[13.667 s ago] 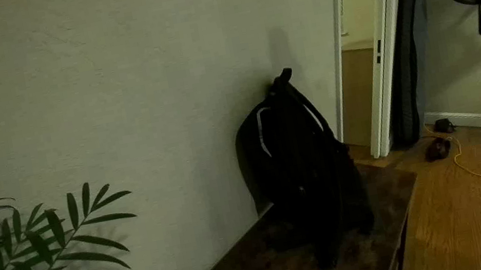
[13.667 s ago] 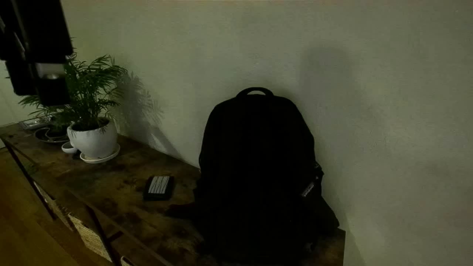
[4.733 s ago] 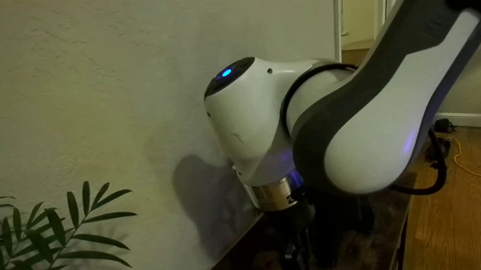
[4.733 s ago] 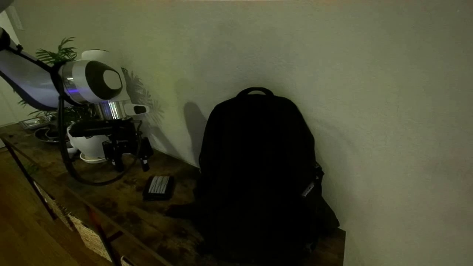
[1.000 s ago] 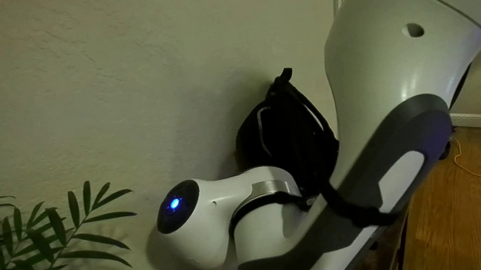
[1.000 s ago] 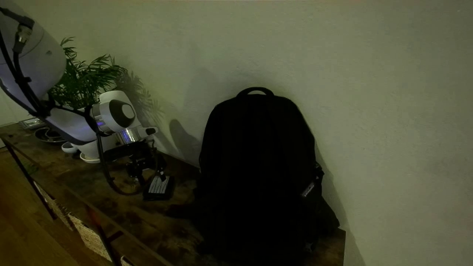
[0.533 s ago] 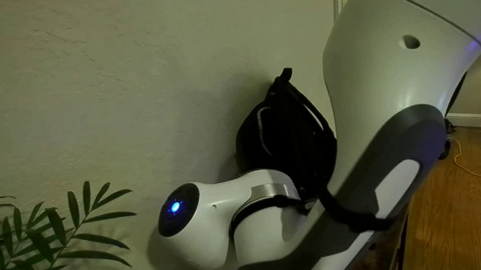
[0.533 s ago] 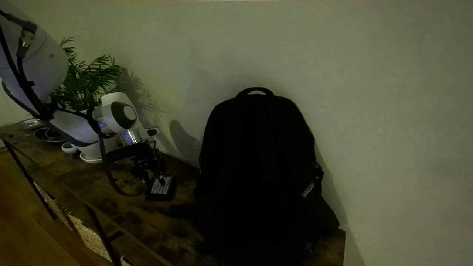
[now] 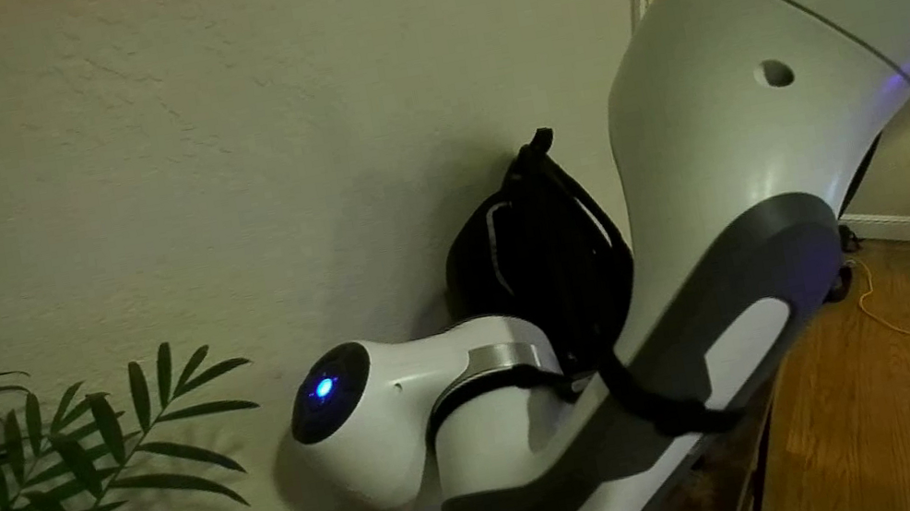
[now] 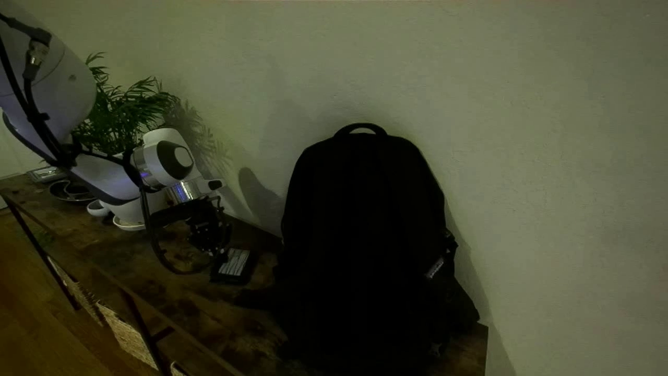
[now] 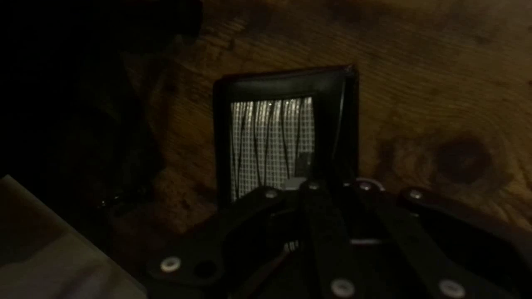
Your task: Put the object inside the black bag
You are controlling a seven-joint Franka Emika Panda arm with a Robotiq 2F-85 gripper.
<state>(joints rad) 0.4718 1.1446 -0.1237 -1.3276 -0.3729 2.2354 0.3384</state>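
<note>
The object (image 11: 272, 137), a flat dark wallet-like item with a pale meshed panel, lies on the wooden top. My gripper (image 11: 334, 172) reaches its dark right border in the wrist view and is shut on that edge; the pads' contact is too dark to see in detail. An exterior view shows the object (image 10: 235, 262) just left of the black bag, with the gripper (image 10: 216, 257) at its near-left border. The black bag (image 10: 365, 235) stands upright against the wall, its loop handle on top. My arm hides the object and the bag's lower part (image 9: 561, 274) in an exterior view.
Behind the arm stands a leafy plant (image 10: 122, 115) in a white pot, with a small white dish (image 10: 97, 209) beside it. The wall (image 10: 250, 104) runs close behind everything. A dark mass (image 11: 75, 83) fills the wrist view's upper left.
My jaws have come together during the last second. The object has slid slightly toward the bag and turned a little. Over the longer span, the arm has come down to it.
</note>
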